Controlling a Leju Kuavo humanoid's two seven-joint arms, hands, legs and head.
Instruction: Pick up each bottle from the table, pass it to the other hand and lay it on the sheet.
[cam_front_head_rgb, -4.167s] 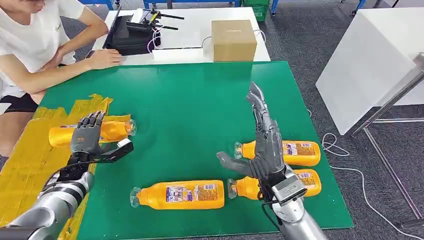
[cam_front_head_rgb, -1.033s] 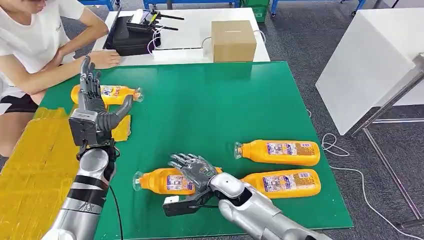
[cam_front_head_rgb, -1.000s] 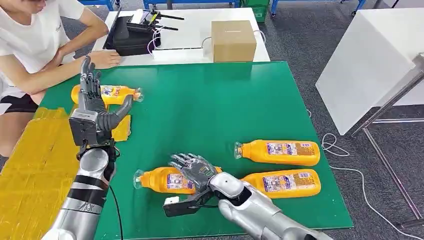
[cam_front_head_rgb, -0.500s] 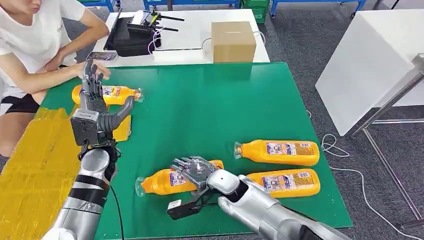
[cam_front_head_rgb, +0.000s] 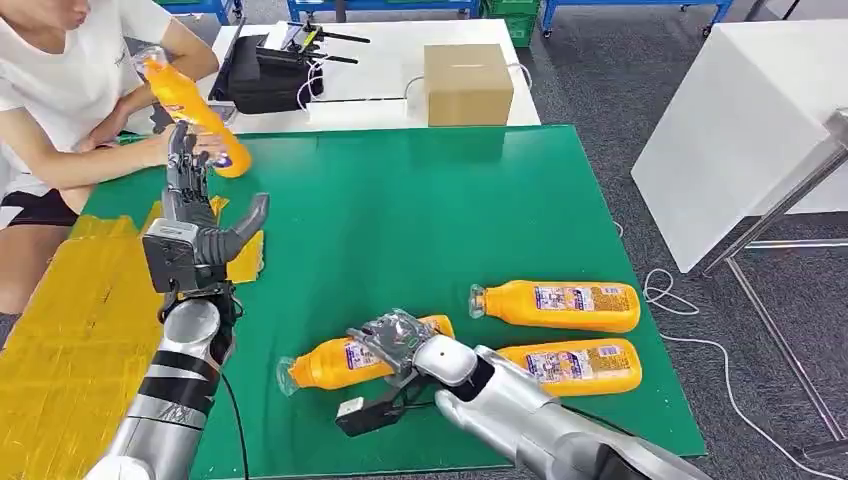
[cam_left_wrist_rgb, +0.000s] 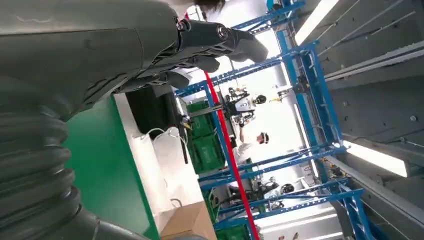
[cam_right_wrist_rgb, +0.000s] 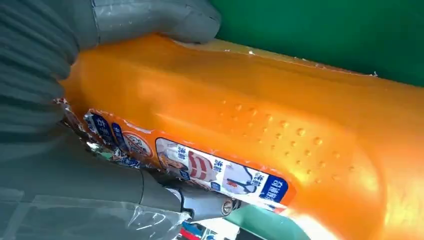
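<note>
My right hand (cam_front_head_rgb: 400, 338) grips an orange bottle (cam_front_head_rgb: 335, 364) near the table's front middle; the bottle lies flat, cap end toward the left. In the right wrist view the thumb (cam_right_wrist_rgb: 150, 20) presses on the bottle (cam_right_wrist_rgb: 260, 120). Two more orange bottles (cam_front_head_rgb: 560, 305) (cam_front_head_rgb: 572, 365) lie side by side at the front right. My left hand (cam_front_head_rgb: 192, 236) stands upright and open above the far edge of the yellow sheet (cam_front_head_rgb: 60, 330), holding nothing. In the left wrist view its fingers (cam_left_wrist_rgb: 200, 37) are spread in the air. A person at the far left holds another orange bottle (cam_front_head_rgb: 195, 112) up off the table.
The green table (cam_front_head_rgb: 400, 220) has bare room in its middle and far right. Behind it a white table carries a cardboard box (cam_front_head_rgb: 467, 82) and a black device (cam_front_head_rgb: 262, 68). A white block (cam_front_head_rgb: 740, 120) stands to the right, cables on the floor beside it.
The person has lifted the far-left bottle off the table. My right hand has closed on the front bottle and turned it a little. My left hand has risen well up and shifted sideways.
</note>
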